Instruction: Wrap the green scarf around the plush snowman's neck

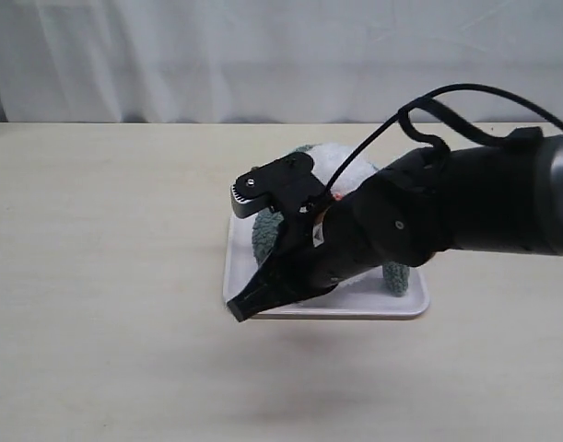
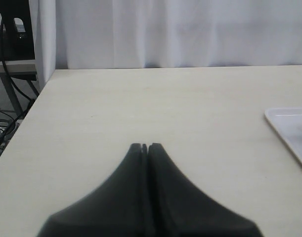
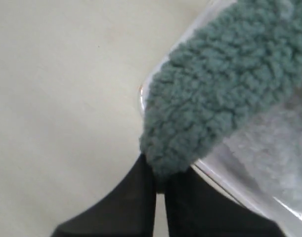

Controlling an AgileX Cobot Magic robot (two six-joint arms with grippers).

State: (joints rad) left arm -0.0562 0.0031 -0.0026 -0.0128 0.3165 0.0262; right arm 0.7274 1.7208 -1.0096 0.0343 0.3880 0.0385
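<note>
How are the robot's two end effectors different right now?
The left end effector is shut on nothing; the right end effector seems shut on the tip of the green scarf. The left one sits over the table, off to the side of the white tray; the right one is at the tray's corner. Both are black and closed nearly tight.

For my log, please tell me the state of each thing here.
Left hand: shut, empty.
Right hand: shut on the scarf end.
Scarf: one end pinched, rest on the tray.
Snowman: on the tray, mostly hidden by the arm.
Tray: flat on the table.
</note>
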